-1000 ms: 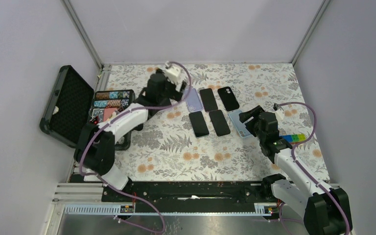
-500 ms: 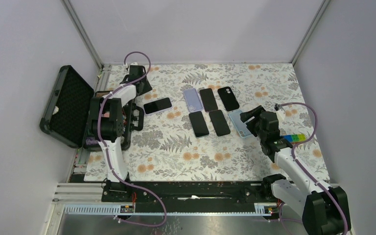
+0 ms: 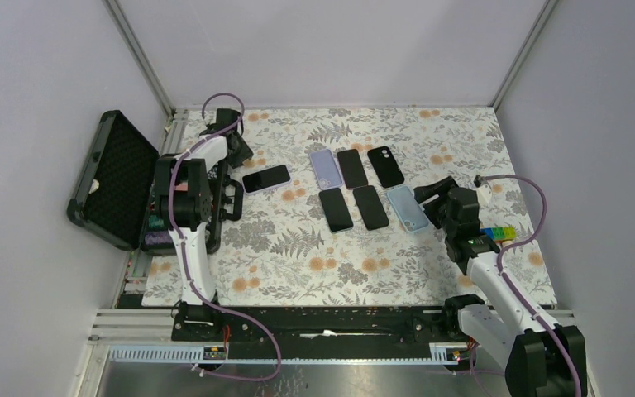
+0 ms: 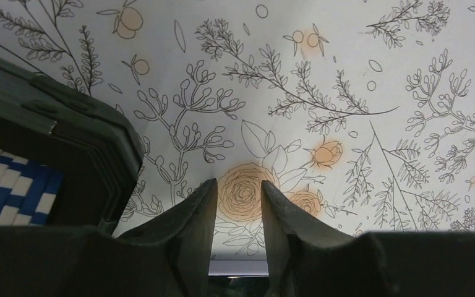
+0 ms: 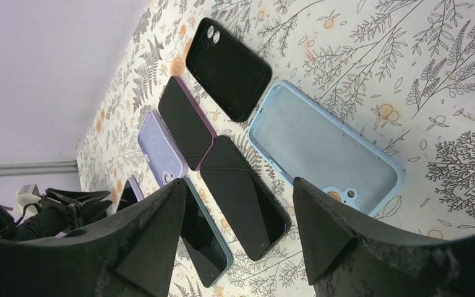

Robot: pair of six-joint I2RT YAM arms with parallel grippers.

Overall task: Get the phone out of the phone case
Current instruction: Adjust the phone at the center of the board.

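Light-blue phone case [image 5: 325, 148] lay empty on the counter [image 3: 339, 265] beside the phones [image 3: 371, 207], under the wide-open, empty right end effector [image 5: 240, 182]. Left end effector [image 4: 238, 192], narrowly parted and empty, hovered beside the open black box [image 4: 86, 130], which held a blue-and-white striped item [image 4: 12, 195].

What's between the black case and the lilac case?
A screen-up phone lies between the black case and lilac case; top and right wrist views both show it.

The tabletop [image 3: 380, 265] has a matt, floral-printed cover. The light-blue case [image 5: 325, 145] looks soft, matt and rubbery. The phone [image 5: 241, 198] just beside it shows glossy black glass. The right tool [image 5: 238, 185] has fingers [image 5: 151, 244] of rough, grainy black plastic. The box lid [image 3: 112, 178] is lined with dimpled black foam.
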